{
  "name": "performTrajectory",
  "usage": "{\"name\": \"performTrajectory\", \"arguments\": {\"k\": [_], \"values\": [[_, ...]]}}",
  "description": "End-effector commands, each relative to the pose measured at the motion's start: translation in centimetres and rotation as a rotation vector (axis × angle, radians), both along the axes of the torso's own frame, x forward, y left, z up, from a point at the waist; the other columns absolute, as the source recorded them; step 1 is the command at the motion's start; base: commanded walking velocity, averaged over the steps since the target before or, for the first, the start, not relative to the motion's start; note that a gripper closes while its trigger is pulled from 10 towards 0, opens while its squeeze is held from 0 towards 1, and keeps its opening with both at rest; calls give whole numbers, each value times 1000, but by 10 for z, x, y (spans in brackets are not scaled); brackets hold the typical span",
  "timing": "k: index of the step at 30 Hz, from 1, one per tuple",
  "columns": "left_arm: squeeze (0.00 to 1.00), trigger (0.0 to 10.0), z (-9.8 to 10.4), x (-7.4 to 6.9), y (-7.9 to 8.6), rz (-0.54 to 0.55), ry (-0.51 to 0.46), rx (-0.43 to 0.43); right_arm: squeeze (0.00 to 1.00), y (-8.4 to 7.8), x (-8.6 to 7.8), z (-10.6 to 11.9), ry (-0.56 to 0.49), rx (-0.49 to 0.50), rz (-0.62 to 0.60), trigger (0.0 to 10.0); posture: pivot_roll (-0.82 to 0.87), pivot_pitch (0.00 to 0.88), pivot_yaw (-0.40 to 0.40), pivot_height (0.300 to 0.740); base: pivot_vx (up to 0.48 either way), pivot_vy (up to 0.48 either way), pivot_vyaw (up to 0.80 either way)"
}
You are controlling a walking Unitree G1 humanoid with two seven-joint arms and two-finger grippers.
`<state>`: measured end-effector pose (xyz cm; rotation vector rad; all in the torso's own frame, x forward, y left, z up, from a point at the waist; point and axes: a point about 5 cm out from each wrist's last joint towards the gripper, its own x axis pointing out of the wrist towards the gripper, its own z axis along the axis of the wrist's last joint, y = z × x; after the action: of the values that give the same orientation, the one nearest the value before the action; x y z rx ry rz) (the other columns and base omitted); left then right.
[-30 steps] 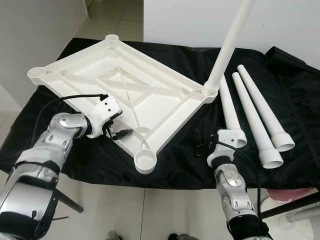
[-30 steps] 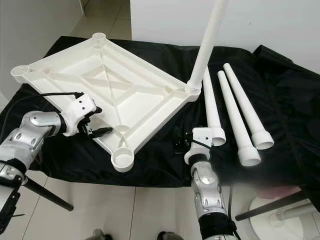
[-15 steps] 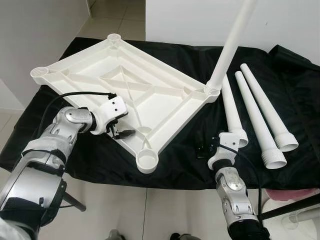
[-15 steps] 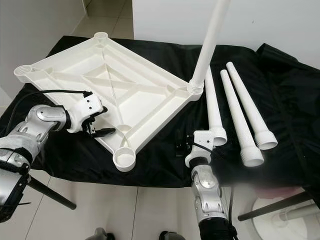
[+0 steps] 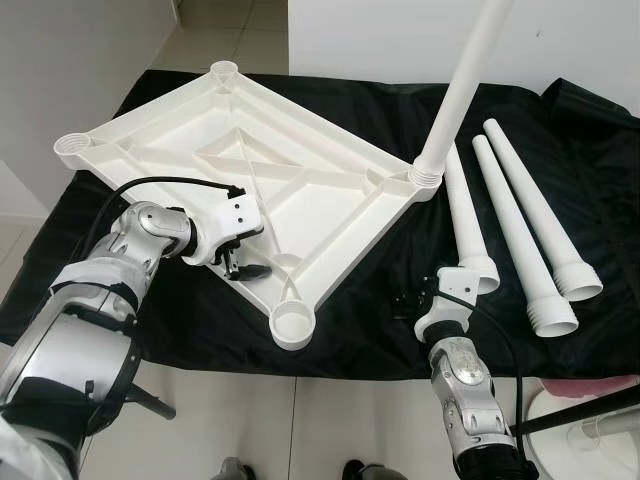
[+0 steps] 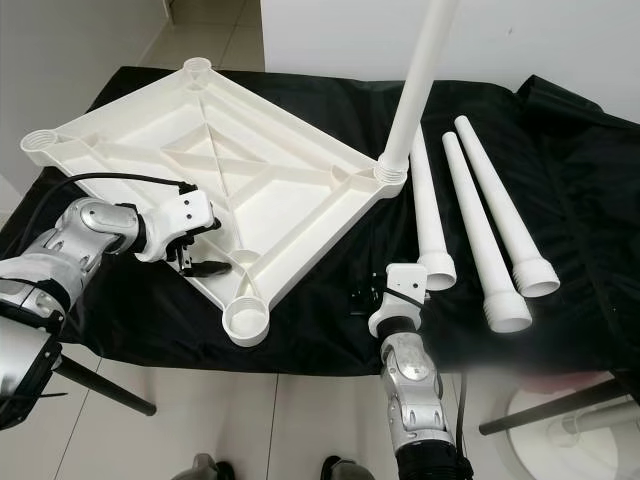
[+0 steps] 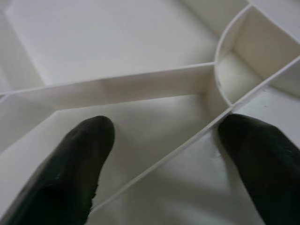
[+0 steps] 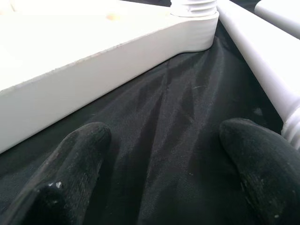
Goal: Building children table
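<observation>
Your left hand (image 5: 245, 268) spread wide over tabletop (image 5: 250, 170) rim, centre-left of frame. Right hand (image 5: 410, 298) wide above black cloth (image 5: 340, 320), lower centre, near loose legs (image 5: 520, 240).

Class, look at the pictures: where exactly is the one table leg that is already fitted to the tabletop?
In the left eye view, the fitted leg stands upright in the right-hand corner socket of the upturned tabletop, just left of three loose legs lying on the black cloth.
</observation>
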<state>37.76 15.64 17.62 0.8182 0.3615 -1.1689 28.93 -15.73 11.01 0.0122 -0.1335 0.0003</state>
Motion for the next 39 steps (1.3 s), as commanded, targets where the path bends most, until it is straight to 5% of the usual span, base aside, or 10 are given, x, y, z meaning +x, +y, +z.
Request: {"name": "performTrajectory", "arguments": {"k": [1,2,27,30,31,32,36,37,38,39], "values": [[0,2745,-33,-14,7,-28,172,90,0,0,-4,-9,45,3,-8,10000,-9,193,16,740,0,0,0],[0,0,-32,-13,7,-24,177,84,0,0,-4,-9,46,3,-9,10000,-9,193,16,740,0,0,0],[0,0,-29,-20,-24,-155,90,-133,0,3,-3,-10,50,12,-12,10000,3,177,13,740,0,0,0],[0,6706,-29,-28,-43,-235,95,-199,0,6,-2,-9,47,16,-5,10000,5,179,10,740,0,0,0],[133,10000,-26,-29,-50,-249,107,-232,0,7,-1,-8,44,16,1,10000,7,180,10,740,0,0,0],[1000,10000,-23,-30,-53,-262,109,-251,0,8,0,-7,39,14,6,10000,7,179,10,740,0,0,0],[1000,10000,-17,-27,-54,-262,65,-255,0,8,1,-6,33,15,8,10000,8,178,9,740,0,0,0],[765,10000,-14,-27,-53,-261,39,-256,0,7,1,-5,29,15,7,10000,8,178,9,740,0,0,0],[0,10000,-12,-26,-52,-262,27,-258,0,6,2,-4,26,16,5,10000,8,176,9,740,0,0,0],[0,10000,-12,-26,-52,-262,27,-258,0,6,2,-4,26,16,5,10000,8,176,9,740,0,0,0]]}}
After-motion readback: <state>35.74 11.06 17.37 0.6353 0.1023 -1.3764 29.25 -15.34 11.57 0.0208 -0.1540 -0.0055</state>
